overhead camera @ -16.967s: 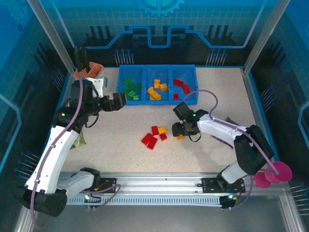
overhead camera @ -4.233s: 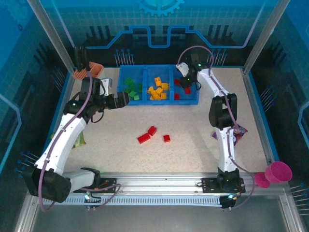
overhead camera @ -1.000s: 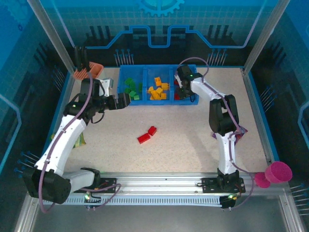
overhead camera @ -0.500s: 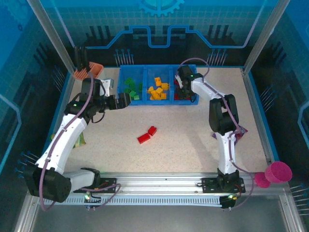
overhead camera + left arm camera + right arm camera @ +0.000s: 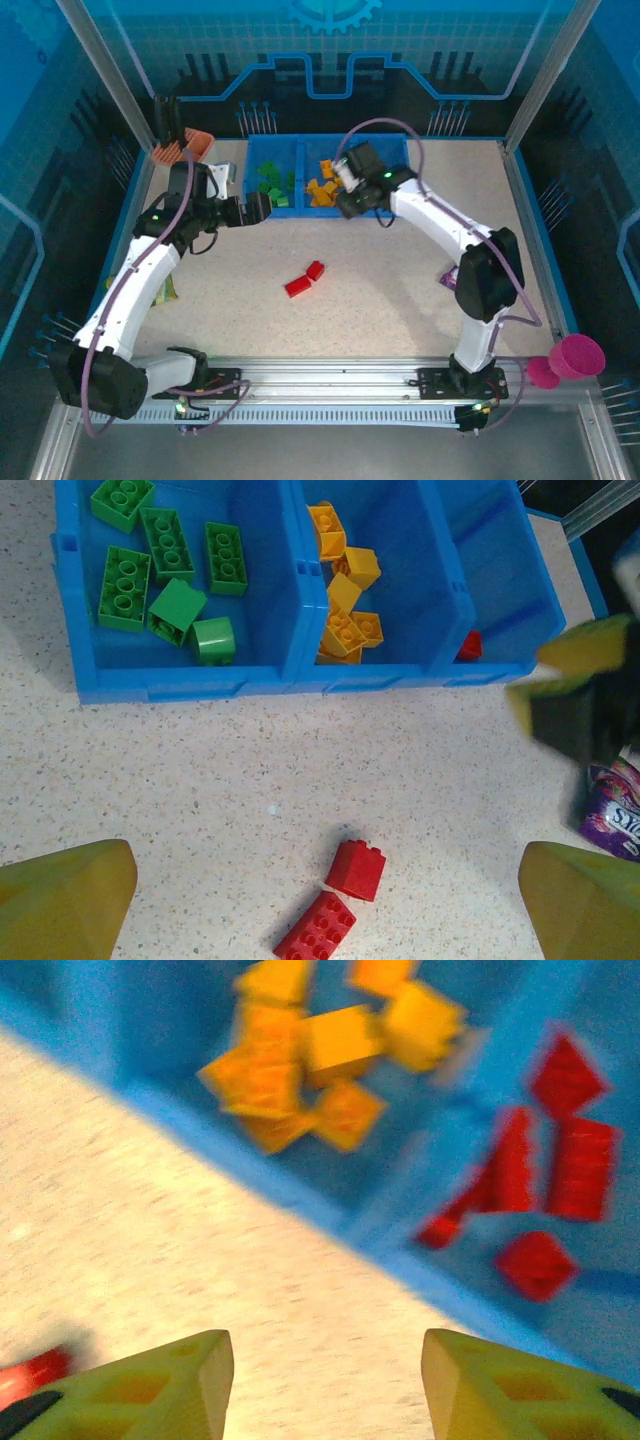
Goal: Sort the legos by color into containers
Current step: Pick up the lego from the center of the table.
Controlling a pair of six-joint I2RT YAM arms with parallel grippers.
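The containers are three compartments of a blue tray (image 5: 300, 141) (image 5: 190, 680) (image 5: 330, 1210) at the back of the table. Green legos (image 5: 160, 565) lie in the left compartment, orange ones (image 5: 345, 605) (image 5: 320, 1050) in the middle, red ones (image 5: 550, 1170) in the right. Two red legos (image 5: 303, 279) (image 5: 357, 868) lie touching on the table. My left gripper (image 5: 258, 208) (image 5: 325, 860) hovers wide open in front of the tray, behind and to the left of those two bricks and holding nothing. My right gripper (image 5: 345, 205) (image 5: 322, 1360), blurred, is open and empty over the tray's front wall near the middle compartment.
A salmon-orange basket (image 5: 185, 148) stands at the back left. A pink cup (image 5: 575, 355) sits at the front right corner. A purple packet (image 5: 450, 280) (image 5: 615, 805) lies right of centre, a green packet (image 5: 165, 290) by the left arm.
My right gripper has left the right compartment, swung left and nearer over the tray's front wall, and its jaws have opened. The left arm and the two red bricks have not moved.
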